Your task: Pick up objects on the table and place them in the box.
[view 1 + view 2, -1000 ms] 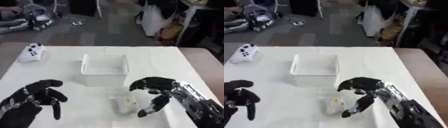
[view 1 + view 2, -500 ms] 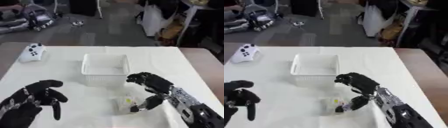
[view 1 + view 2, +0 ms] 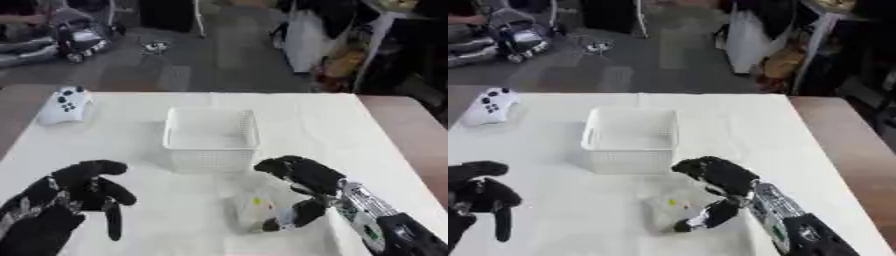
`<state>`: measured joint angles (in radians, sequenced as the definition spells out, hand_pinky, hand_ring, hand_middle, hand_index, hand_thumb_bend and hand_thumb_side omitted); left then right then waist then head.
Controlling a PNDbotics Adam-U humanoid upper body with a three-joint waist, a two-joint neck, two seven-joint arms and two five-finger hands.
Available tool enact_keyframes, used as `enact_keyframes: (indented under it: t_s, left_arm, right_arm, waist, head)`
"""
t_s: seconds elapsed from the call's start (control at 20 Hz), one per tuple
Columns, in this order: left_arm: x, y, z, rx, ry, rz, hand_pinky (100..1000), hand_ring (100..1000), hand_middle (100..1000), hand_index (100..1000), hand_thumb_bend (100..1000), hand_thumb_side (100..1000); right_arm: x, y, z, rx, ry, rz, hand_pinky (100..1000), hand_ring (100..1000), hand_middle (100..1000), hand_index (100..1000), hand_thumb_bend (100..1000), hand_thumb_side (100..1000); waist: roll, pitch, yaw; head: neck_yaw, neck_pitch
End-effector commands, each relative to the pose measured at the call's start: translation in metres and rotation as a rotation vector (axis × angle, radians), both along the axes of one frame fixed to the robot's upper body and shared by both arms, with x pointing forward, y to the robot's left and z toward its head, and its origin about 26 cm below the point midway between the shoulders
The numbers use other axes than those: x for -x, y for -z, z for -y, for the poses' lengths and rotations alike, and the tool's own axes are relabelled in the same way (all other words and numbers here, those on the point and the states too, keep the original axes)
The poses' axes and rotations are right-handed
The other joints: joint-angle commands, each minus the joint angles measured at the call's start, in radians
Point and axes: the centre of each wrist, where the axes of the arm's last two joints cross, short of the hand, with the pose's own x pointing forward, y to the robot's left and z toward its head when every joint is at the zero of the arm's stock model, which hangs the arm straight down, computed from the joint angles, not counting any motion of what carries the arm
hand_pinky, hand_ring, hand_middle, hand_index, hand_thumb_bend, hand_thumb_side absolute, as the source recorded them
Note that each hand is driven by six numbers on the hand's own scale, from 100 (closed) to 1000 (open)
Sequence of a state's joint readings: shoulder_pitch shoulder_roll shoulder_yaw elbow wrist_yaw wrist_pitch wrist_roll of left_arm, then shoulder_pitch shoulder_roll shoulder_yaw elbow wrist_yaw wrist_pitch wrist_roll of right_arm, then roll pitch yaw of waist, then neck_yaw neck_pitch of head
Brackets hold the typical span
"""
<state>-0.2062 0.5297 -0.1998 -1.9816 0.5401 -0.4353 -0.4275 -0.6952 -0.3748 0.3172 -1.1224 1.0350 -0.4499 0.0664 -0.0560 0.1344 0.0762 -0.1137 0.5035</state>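
A small pale translucent object (image 3: 255, 209) with a yellow spot lies on the white table (image 3: 385, 150), just in front of the white basket (image 3: 211, 138). My right hand (image 3: 302, 182) is spread over it from the right, fingers curved above and thumb low beside it, not closed on it. The basket looks empty. A white game controller (image 3: 65, 105) lies at the far left of the table. Low on the left, my left hand (image 3: 74, 192) hovers with its fingers relaxed and holds nothing.
The table's right edge borders a brown surface (image 3: 411, 135). Beyond the far edge is a grey floor with a small wheeled machine (image 3: 79, 35) and bags (image 3: 324, 40).
My right hand has moved only slightly, staying over the pale object. The left hand has stayed put.
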Motion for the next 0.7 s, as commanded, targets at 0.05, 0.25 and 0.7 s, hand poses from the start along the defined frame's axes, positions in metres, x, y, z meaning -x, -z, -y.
enact_keyframes:
  t_s: [0.05, 0.25, 0.7]
  left_arm:
    - [0.001, -0.009, 0.001, -0.004, 0.017, 0.028, 396, 735, 866, 924, 454, 956]
    - [0.001, -0.009, 0.001, -0.005, 0.019, 0.028, 396, 735, 865, 924, 454, 956]
    - [0.001, -0.009, 0.001, -0.006, 0.019, 0.028, 396, 735, 866, 924, 453, 957]
  right_arm:
    - [-0.001, -0.001, 0.001, 0.020, 0.004, -0.013, 891, 879, 916, 1000, 803, 1000]
    - [-0.001, 0.004, 0.000, 0.042, 0.019, -0.048, 889, 877, 914, 1000, 805, 1000]
    - [-0.001, 0.014, -0.002, 0.069, 0.057, -0.114, 869, 849, 896, 1000, 756, 944]
  waist:
    - [0.004, -0.009, 0.001]
    - [0.004, -0.009, 0.001]
    - [0.005, -0.008, 0.001]
  head:
    - [0.010, -0.015]
    - [0.013, -0.015]
    - [0.013, -0.014]
